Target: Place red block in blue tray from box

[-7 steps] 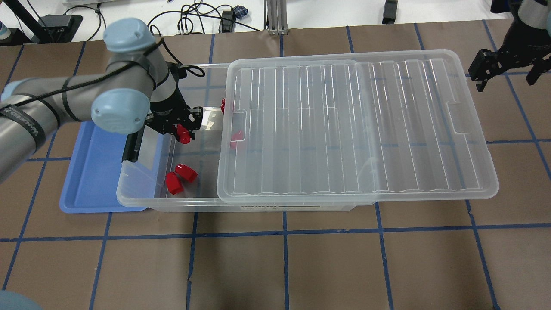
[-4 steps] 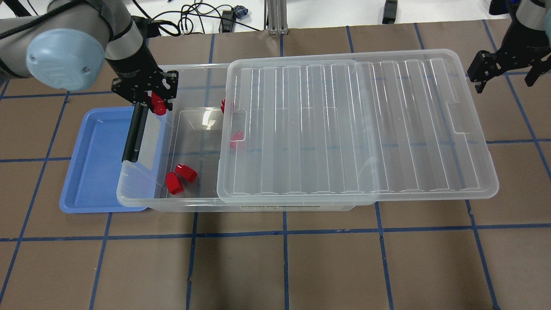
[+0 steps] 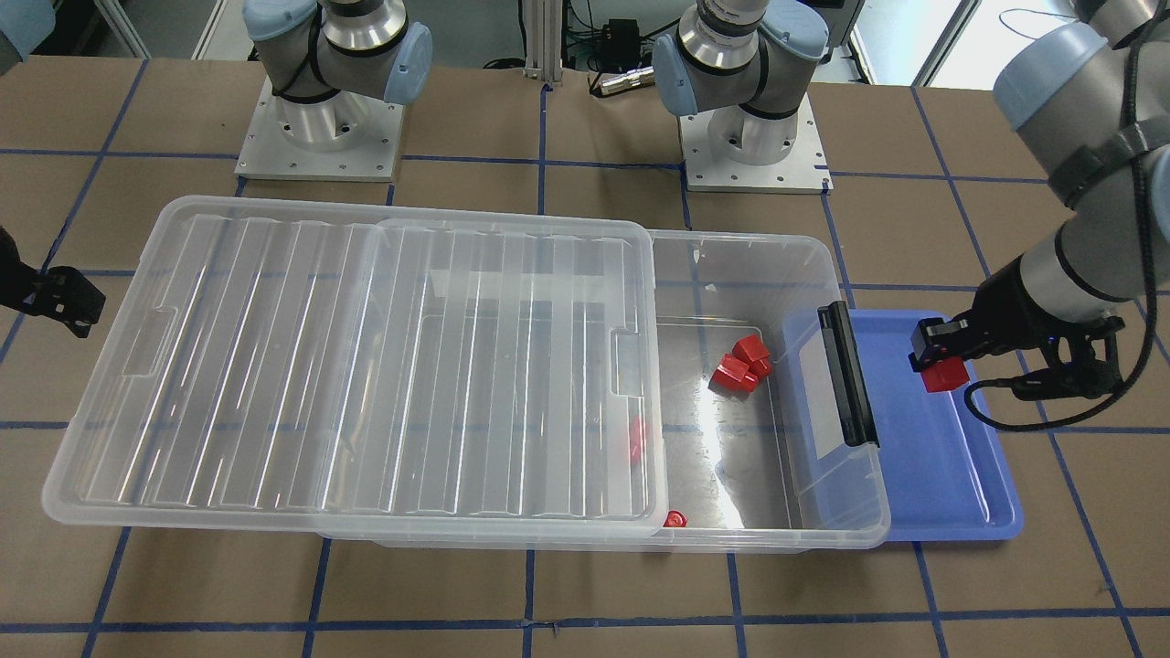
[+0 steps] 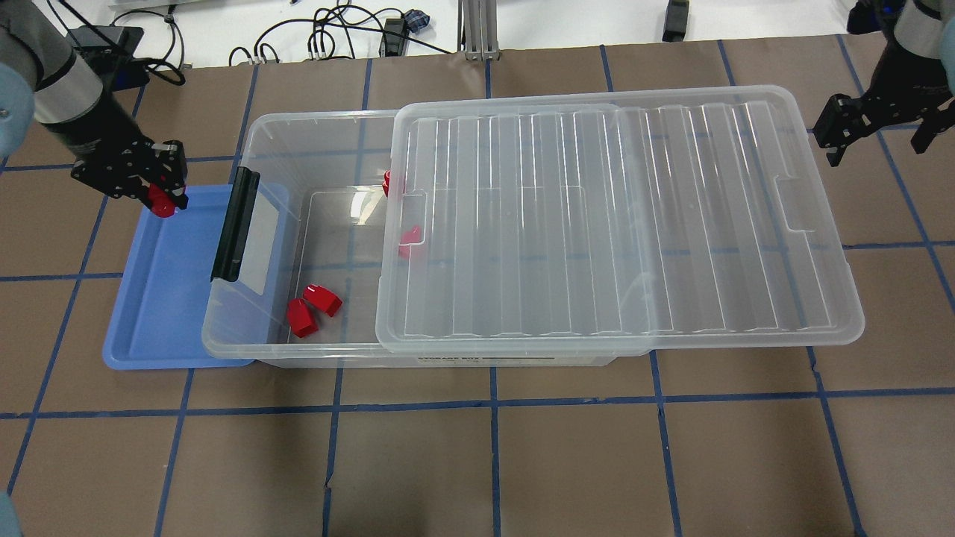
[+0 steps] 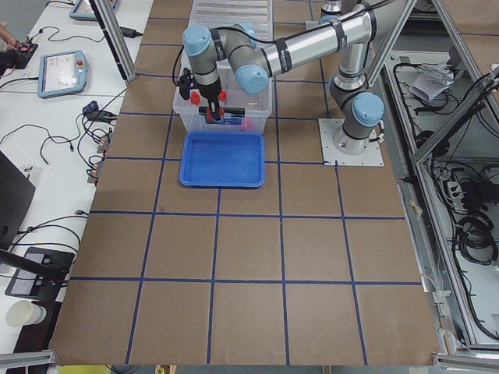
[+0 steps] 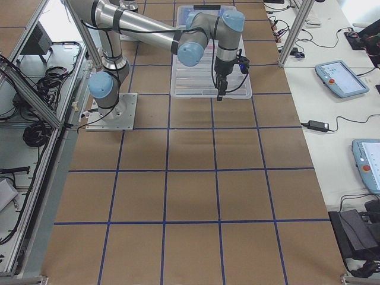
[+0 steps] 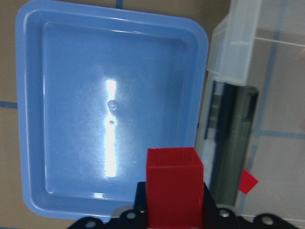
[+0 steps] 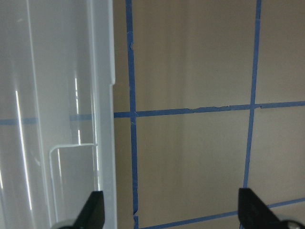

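Clear plastic box, lid part-open: seemingly four loose red blocks. Left gripper clamps small red block over shallow blue tray; right gripper spread.

The blue tray lies open from above, and nothing stands between its floor and the left gripper, which hangs over it clamped on the red block. The box overlaps the tray's inner edge with its black latch handle. The lid covers most of the box, leaving only the tray-side end open.
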